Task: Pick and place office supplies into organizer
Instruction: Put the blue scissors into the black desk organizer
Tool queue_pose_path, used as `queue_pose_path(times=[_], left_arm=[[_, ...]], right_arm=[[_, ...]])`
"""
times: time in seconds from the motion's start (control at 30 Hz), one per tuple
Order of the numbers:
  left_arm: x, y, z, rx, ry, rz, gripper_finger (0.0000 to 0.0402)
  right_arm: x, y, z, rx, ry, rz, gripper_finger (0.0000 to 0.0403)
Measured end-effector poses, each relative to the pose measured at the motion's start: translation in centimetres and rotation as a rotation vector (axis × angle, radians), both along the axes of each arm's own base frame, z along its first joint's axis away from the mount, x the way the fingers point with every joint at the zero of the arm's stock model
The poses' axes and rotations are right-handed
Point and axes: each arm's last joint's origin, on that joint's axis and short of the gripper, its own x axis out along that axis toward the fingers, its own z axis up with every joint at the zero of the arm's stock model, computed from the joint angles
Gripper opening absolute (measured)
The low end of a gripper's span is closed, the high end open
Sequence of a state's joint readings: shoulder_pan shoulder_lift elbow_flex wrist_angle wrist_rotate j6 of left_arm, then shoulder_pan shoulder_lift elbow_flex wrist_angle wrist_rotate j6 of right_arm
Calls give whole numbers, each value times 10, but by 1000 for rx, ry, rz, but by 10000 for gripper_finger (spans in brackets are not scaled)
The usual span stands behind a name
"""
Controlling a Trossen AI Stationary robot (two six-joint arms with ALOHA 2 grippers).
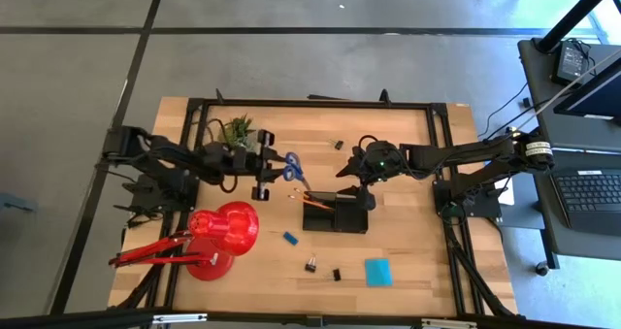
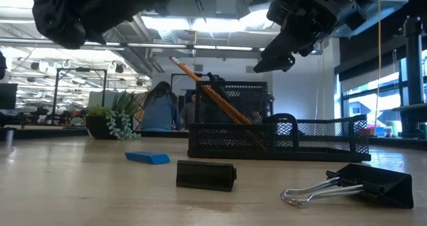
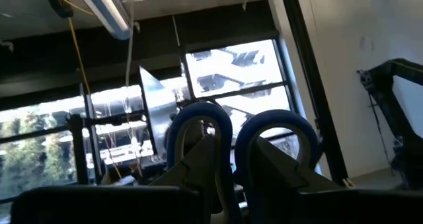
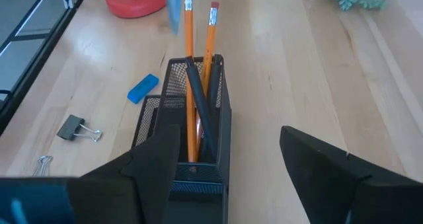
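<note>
My left gripper [image 1: 275,170] is shut on the blue-handled scissors [image 1: 293,168], held in the air left of the black mesh organizer [image 1: 336,215]. The scissors' two blue handle loops [image 3: 277,128] stick out past the fingers. My right gripper [image 1: 361,185] is open and empty above the organizer's tall compartment [image 4: 198,85], which holds two orange pencils [image 4: 189,45] and a black pen [image 4: 201,112]. On the table lie a blue eraser [image 1: 290,238], black binder clips [image 1: 312,266] and a cyan note pad [image 1: 378,272]. My left gripper holds the scissors at the base of the handle loops [image 3: 218,141], with one dark finger [image 3: 198,164] in front of each loop. The fingers hide the exact place of contact. The scissors are lifted clear of the table, with the loops beyond the fingertips.
A red desk lamp [image 1: 221,234] stands at the near left, close under my left arm. A green potted plant [image 1: 240,132] stands at the far left. Another small clip [image 1: 338,145] lies at the far side. People show in the room beyond the table [image 2: 157,106].
</note>
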State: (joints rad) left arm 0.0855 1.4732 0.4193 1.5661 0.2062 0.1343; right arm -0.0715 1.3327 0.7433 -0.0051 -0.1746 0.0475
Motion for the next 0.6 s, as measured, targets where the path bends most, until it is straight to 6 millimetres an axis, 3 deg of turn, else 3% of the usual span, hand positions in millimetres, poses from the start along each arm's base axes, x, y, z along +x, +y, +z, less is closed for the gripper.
queue_pose_path(times=[0.2,0.6], left_arm=[[9,-6,-14,1,58,-18,75],[9,-8,-15,3,62,-25,74]], right_arm=[[0,0,0,-1,-1,1,265],[2,0,3,-1,-34,0,265]])
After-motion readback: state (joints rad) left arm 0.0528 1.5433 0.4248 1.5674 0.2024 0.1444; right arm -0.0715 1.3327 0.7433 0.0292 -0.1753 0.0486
